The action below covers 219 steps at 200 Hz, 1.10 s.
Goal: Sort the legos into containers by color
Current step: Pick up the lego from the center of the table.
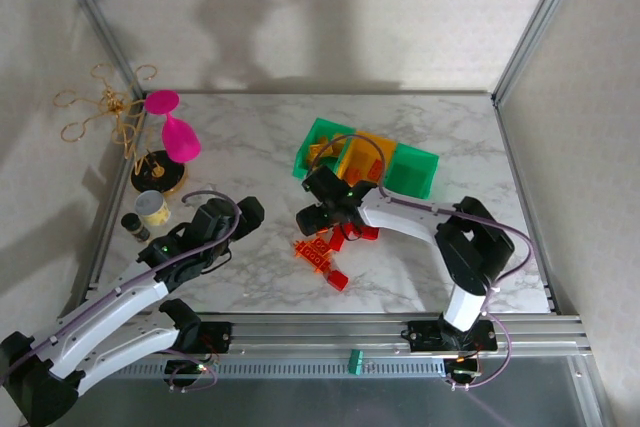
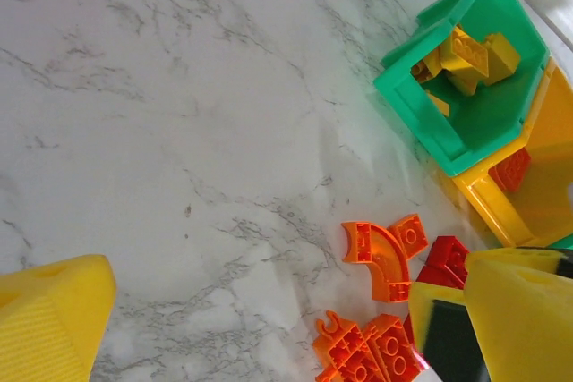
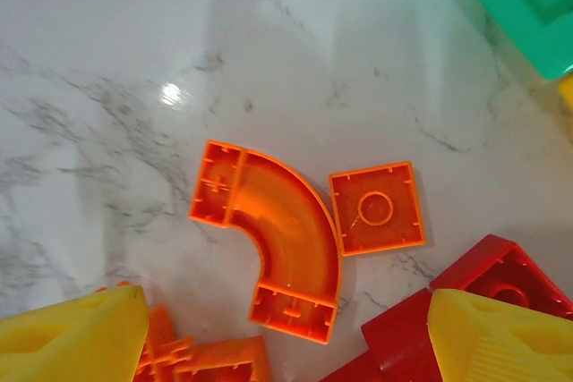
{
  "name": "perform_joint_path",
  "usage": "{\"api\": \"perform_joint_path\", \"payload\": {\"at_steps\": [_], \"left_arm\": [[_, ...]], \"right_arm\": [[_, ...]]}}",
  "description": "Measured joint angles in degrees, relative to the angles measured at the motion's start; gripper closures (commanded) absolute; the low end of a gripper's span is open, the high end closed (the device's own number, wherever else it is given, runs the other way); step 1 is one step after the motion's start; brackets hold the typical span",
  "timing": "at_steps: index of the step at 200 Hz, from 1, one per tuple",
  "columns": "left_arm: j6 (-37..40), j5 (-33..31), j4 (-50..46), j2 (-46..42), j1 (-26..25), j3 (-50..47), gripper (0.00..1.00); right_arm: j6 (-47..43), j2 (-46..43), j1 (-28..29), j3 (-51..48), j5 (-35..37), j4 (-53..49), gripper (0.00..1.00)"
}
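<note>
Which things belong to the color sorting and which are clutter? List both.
Job: orange arch brick, orange square plate, red bricks, yellow bricks, green bins, yellow-orange bin.
Clutter: pink goblet, gold wire stand, cream cup, dark vial.

Three containers [image 1: 415, 175] are counted, joined in a row toward the far right corner of the worktop [image 1: 250, 147]: two green, with one yellow-orange between them. In the green one nearer the left edge, about four yellow legos [image 2: 466, 55] are seen. Two red-orange bricks are seen in the yellow-orange one. On the bare worktop one orange arch [image 3: 277, 248] and one orange square plate [image 3: 376, 209] are counted, with at least two red bricks [image 3: 501, 279] and several further orange pieces [image 2: 367, 351]. By the left edge one pink glass [image 1: 178, 132], one wire stand [image 1: 158, 179], one cream cup [image 1: 152, 208] and one dark cylinder [image 1: 133, 226] are counted.
</note>
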Motion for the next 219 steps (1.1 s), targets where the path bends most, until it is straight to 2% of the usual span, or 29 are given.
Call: {"api": "perform_joint_path", "payload": {"at_steps": [70, 164, 219], "left_arm": [[-0.81, -0.57, -0.28, -1.01, 0.00, -0.15, 0.00], [-0.79, -0.57, -0.26, -0.28, 0.00, -0.15, 0.00], [-0.79, -0.55, -0.24, -0.07, 0.00, -0.15, 0.00]], "right_arm": [[4.02, 2.99, 0.39, 0.00, 0.42, -0.15, 0.36], [5.84, 6.45, 1.99, 0.17, 1.95, 0.04, 0.49], [6.08, 7.17, 1.99, 0.70, 2.56, 0.00, 0.64]]}}
